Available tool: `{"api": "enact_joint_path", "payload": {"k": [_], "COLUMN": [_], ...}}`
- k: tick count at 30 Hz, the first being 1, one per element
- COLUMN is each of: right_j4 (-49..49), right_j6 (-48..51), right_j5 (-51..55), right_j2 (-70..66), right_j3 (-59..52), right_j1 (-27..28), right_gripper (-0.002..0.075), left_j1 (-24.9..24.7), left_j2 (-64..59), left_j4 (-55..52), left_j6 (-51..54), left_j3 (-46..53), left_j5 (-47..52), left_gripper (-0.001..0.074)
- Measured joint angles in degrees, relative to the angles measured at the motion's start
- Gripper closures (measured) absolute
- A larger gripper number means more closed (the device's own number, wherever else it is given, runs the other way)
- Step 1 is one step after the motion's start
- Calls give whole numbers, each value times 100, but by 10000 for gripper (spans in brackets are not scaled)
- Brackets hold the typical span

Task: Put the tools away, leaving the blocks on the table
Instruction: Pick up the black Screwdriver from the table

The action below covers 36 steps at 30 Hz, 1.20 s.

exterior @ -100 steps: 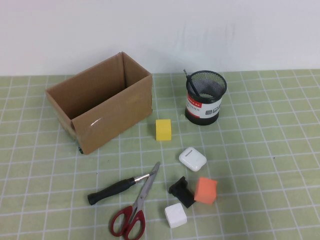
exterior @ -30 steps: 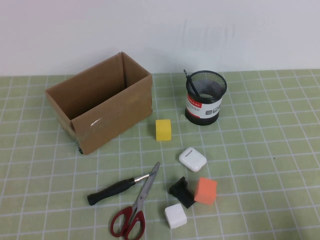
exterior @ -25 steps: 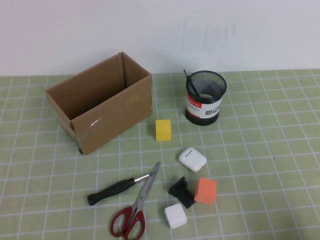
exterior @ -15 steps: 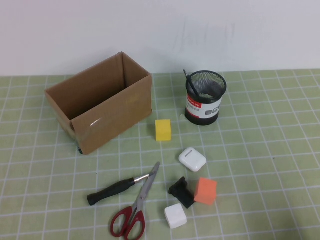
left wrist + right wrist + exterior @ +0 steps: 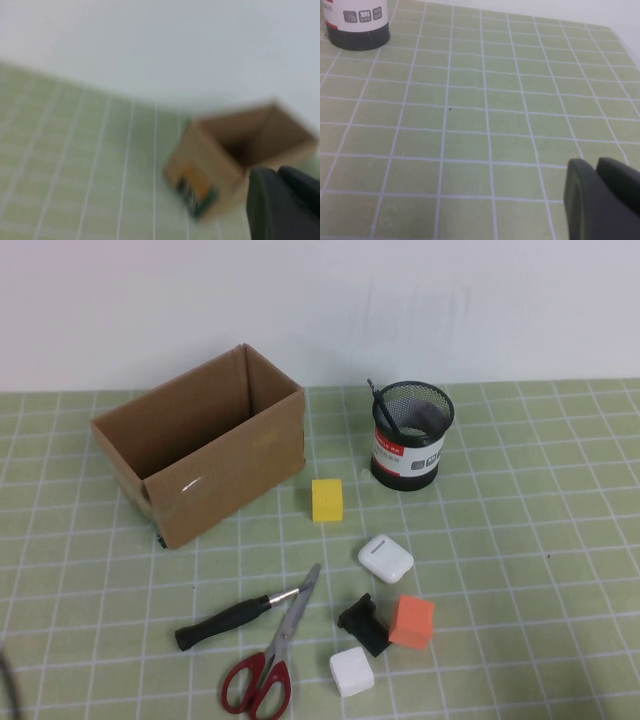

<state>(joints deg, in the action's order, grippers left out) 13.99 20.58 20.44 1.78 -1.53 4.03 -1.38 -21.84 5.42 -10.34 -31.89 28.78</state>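
Left claw: [image 5: 282, 200] closed and empty, seen only from its own wrist camera; it hangs above the desk's left part with the cardboard box [image 5: 235, 150] just ahead.
Right claw: [image 5: 600, 192] closed and empty, low over bare grid at the desk's right side, well apart from every tool.
Desk: [image 5: 560, 540] light green mat with a white grid.
Screwdriver: [image 5: 228, 619] flat near the desk's front edge, steel shaft touching or crossing the scissors' blades.
Scissors: [image 5: 268, 660] red handles at the front edge, blades pointing toward the back.
Rod-like tool: [image 5: 383, 408] leaning inside the black mesh cup [image 5: 410, 436] near the back edge.
Blocks: yellow block [image 5: 327, 499] between box and cup; orange block [image 5: 411, 621] against a black clip-like piece [image 5: 362, 623]; white block [image 5: 351, 672] in front of them.
Earbud case: [image 5: 385, 558] between the yellow and orange blocks.
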Motion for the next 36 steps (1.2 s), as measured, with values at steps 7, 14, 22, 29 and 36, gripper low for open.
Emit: {"api": "enact_joint_path", "payload": {"k": [7,14,22,29,36], "right_j4": [0,0,0,0,0], "right_j6": [0,0,0,0,0], "right_j5": [0,0,0,0,0], "right_j2": [0,0,0,0,0], "right_j3": [0,0,0,0,0], "right_j1": [0,0,0,0,0], "right_gripper": [732,732,732,732,732], "left_j1": [0,-13,-1518,-2968,-3090], "left_j2": [-1330,-3101,-4441,-5515,-6674], "left_j4": [1728,2241,1796,1040,555], "left_j6": [2767,3785,4299,4701,4299], "left_j3": [-448,-1528,-2126,-2186,-2538], "left_j5": [1121,2393,2381,1911,1833], "left_gripper": [738,738,738,738,634]}}
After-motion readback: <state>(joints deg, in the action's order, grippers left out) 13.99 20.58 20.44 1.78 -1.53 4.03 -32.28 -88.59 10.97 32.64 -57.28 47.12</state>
